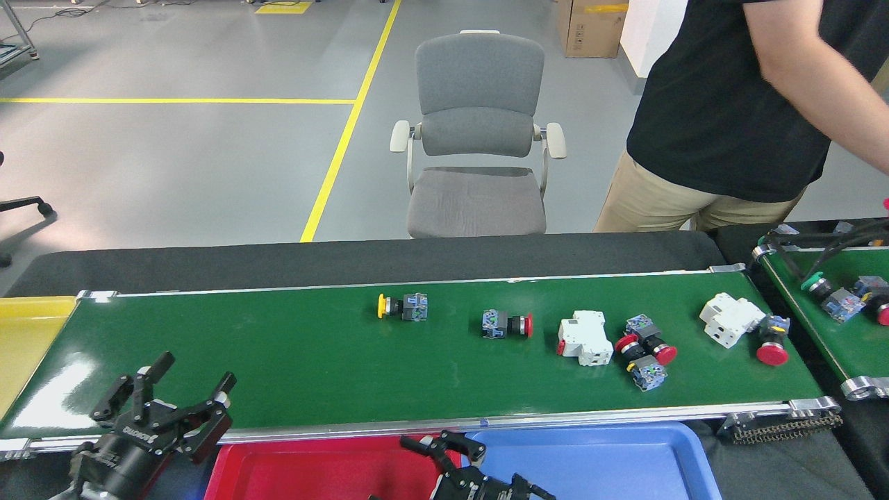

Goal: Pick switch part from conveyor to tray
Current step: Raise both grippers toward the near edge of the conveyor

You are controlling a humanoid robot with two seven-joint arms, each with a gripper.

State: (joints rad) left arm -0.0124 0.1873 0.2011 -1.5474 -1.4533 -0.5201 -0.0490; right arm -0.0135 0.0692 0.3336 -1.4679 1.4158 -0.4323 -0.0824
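Switch part with the yellow cap lies on the conveyor, long axis along the belt, up and right of the left gripper, whose jaws stand wide and empty. Right gripper is low between the red tray and blue tray; I cannot tell its jaws. Nothing stands between.

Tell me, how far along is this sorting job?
No part shows in the visible areas of the red tray or blue tray. The right end effector sits low over them; whether it holds anything is unclear. The left end effector is open, empty. A yellow switch, red switch and several more parts wait on the conveyor.
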